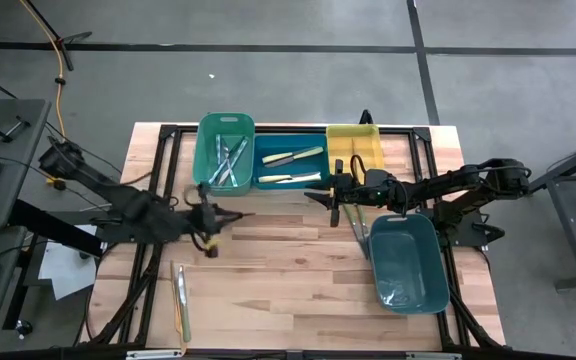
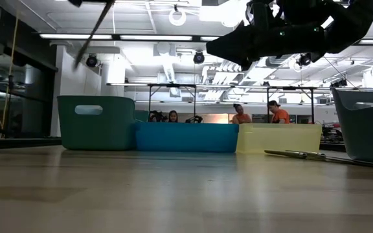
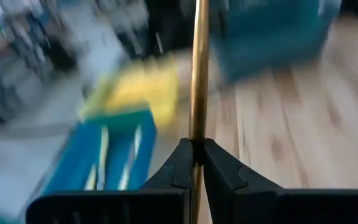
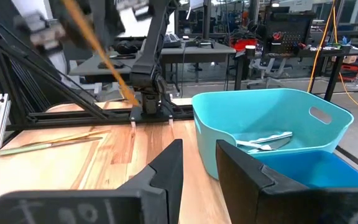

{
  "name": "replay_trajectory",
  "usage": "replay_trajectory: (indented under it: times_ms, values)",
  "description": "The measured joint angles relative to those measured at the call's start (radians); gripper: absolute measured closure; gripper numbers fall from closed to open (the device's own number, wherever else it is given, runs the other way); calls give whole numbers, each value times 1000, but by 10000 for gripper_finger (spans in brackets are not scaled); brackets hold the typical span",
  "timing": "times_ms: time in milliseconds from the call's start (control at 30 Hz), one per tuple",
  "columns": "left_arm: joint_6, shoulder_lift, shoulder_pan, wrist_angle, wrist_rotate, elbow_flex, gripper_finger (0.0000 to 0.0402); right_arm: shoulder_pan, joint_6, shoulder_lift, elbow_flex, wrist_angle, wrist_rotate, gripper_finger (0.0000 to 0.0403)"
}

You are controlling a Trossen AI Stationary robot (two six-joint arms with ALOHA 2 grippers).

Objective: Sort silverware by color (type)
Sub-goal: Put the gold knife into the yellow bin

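My left gripper, over the table's left middle, is shut on a brownish-gold utensil, which also shows high up in the low view and, blurred, in the right wrist view. My right gripper hangs open and holds nothing, just in front of the blue bin. The green bin holds silvery-ended utensils, and the blue bin holds pale yellow ones. A pale utensil lies flat on the near left of the table. More utensils lie beside the grey-blue bin. My left gripper pinches the utensil's brownish shaft between its two fingers. The shaft runs up and down through the fingertips, across the fingers rather than along them. The utensil is lifted clear of the table and slants in the air. Which end the fingers have, I cannot tell.
The green, blue and yellow bins stand in a row along the far edge. The grey-blue bin sits at the near right. Bare wood lies in the table's middle and near part. People sit in the room beyond the table.
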Motion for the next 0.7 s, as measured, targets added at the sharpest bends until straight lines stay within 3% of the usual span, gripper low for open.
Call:
replay_trajectory:
  times_ms: [167,367,500,700]
  values:
    - [194,-111,99,522,127,-221,393,0,0,0,0,11,0,311]
    - [166,-118,293,1000,371,-470,393,0,0,0,0,46,0,311]
    - [128,-101,387,1163,489,-562,393,0,0,0,0,58,0,311]
    - [93,-86,461,1269,516,-597,393,0,0,0,0,89,0,311]
